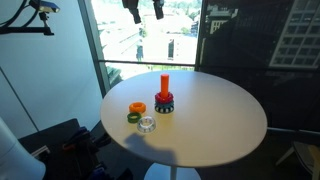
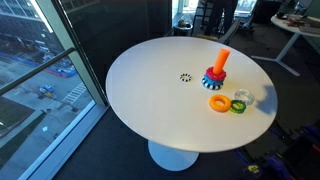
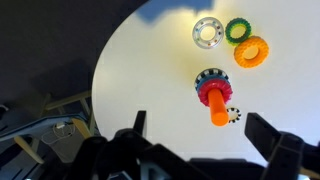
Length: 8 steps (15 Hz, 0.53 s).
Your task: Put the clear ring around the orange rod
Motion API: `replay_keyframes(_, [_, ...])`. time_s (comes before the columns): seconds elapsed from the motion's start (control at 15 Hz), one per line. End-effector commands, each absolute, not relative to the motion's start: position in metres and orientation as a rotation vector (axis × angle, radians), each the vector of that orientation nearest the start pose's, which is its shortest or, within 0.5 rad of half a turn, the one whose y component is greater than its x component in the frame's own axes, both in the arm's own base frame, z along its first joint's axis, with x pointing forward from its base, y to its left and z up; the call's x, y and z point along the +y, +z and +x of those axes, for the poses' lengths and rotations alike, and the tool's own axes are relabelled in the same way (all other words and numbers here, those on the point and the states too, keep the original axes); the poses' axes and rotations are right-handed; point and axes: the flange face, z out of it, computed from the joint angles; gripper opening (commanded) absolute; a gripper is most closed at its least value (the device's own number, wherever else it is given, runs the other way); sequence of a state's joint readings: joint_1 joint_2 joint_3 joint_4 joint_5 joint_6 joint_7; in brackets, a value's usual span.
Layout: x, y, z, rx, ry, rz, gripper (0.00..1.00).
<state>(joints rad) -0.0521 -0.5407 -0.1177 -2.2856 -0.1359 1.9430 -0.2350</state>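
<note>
The clear ring [image 1: 147, 124] lies flat on the round white table [image 1: 220, 125], beside a green ring [image 1: 133, 118] and an orange ring [image 1: 137, 108]. It also shows in an exterior view [image 2: 243, 97] and in the wrist view [image 3: 208, 32]. The orange rod [image 1: 164, 84] stands upright on a dark base with stacked coloured rings; it also shows in an exterior view [image 2: 223, 61] and in the wrist view [image 3: 217, 107]. My gripper [image 1: 143, 10] hangs high above the table, open and empty; in the wrist view [image 3: 205, 135] its fingers spread wide.
A small black-and-white ring [image 2: 186, 77] sits on the table near the rod's base. Large windows stand behind the table. Office desks [image 2: 290, 25] stand beyond it. The green ring [image 3: 238, 29] and the orange ring [image 3: 251, 50] lie next to the clear one.
</note>
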Motion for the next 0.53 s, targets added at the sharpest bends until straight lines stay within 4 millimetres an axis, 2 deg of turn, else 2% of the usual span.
replay_keyframes(0.0, [-0.086, 0.572, 0.4, -0.182, -0.289, -3.23, 1.0])
replay_keyframes(0.47, [-0.069, 0.562, 0.411, -0.216, -0.216, -3.198, 1.0])
